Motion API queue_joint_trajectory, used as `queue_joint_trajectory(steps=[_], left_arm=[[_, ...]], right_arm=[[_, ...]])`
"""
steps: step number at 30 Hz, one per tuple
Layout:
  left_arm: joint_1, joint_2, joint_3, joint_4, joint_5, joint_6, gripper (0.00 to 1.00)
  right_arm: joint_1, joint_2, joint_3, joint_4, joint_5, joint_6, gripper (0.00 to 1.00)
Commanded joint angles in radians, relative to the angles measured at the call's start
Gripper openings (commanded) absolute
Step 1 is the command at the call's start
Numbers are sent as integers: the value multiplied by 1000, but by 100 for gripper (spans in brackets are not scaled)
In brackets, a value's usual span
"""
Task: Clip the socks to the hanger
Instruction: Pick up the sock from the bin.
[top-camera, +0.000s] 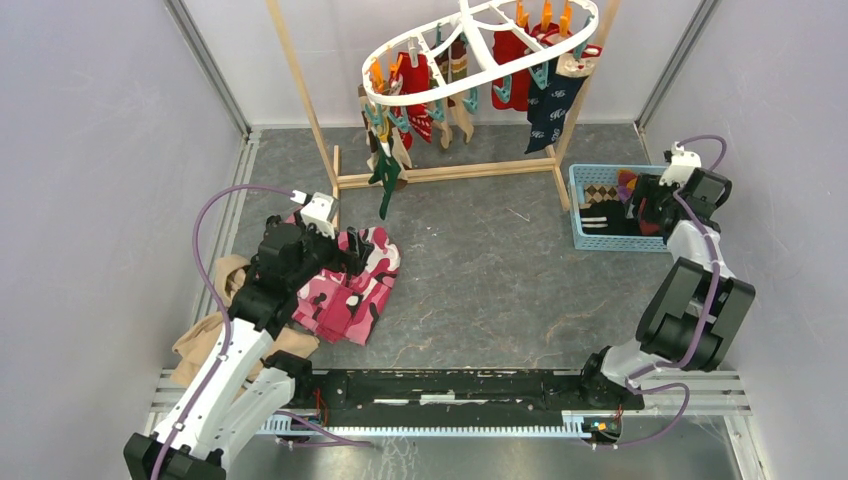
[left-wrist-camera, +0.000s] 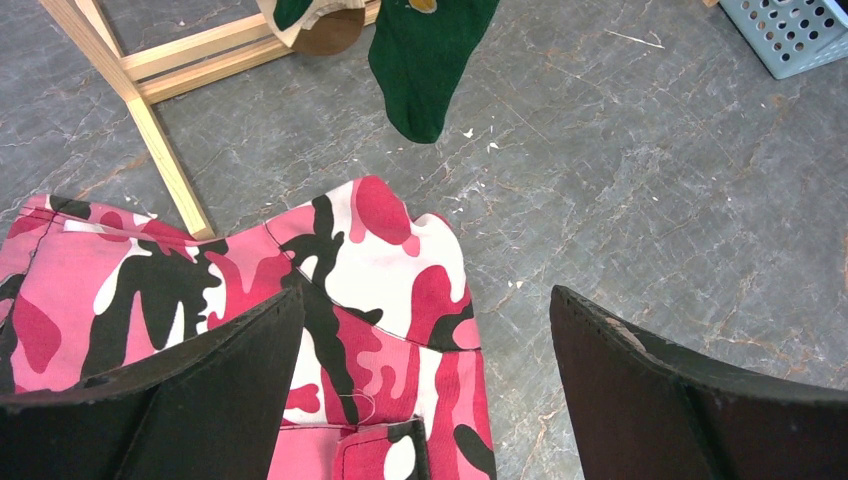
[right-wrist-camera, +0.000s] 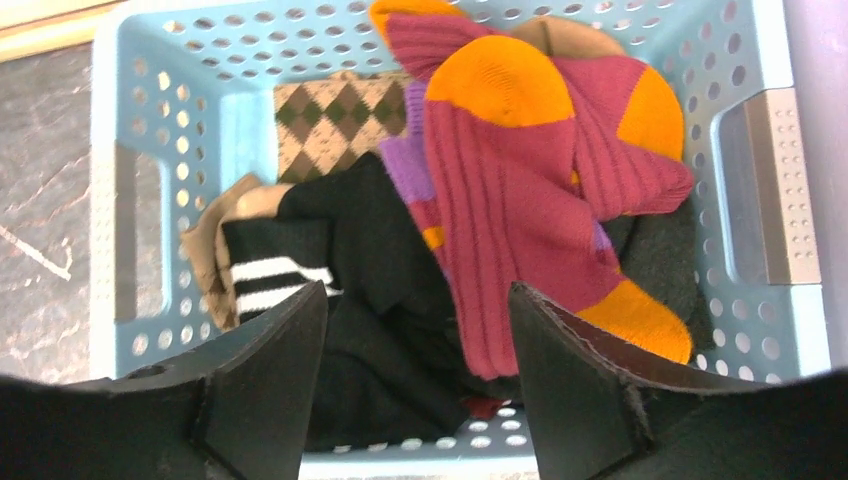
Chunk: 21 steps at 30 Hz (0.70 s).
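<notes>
The white oval hanger (top-camera: 470, 86) hangs from the wooden rack, and several socks are clipped to it, among them a navy sock (top-camera: 552, 105), a red one (top-camera: 418, 85) and a dark green sock (top-camera: 384, 180) (left-wrist-camera: 425, 60). More socks lie in the blue basket (right-wrist-camera: 110, 200): a maroon and orange sock (right-wrist-camera: 510, 190), a black sock (right-wrist-camera: 380, 300) and an argyle one (right-wrist-camera: 335, 115). My right gripper (right-wrist-camera: 417, 290) (top-camera: 630, 210) is above the basket, jaws apart over the black and maroon socks. My left gripper (left-wrist-camera: 428, 292) (top-camera: 355, 255) hangs open over the pink camouflage cloth (left-wrist-camera: 380, 260), holding nothing.
The wooden rack (top-camera: 445, 172) stands at the back, with its foot (left-wrist-camera: 160, 150) beside the camouflage cloth. The blue basket (top-camera: 582, 205) sits by the right wall. A tan cloth (top-camera: 215, 335) lies near the left arm's base. Grey walls close in on both sides.
</notes>
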Motion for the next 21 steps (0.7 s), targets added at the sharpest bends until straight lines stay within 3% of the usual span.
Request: queue_joint_trajectory(steps=[1, 8, 16, 21], left_arm=[[21, 4, -4, 50, 48, -11, 97], [31, -7, -5, 50, 47, -11, 97], [37, -9, -6, 52, 55, -12, 97], [39, -14, -7, 52, 55, -13, 97]], right_arm=[[14, 87, 128, -1, 116, 13, 69], [29, 223, 294, -51, 207, -35, 61], [56, 391, 432, -122, 317, -73, 62], [62, 414, 461, -152, 348, -94, 63]])
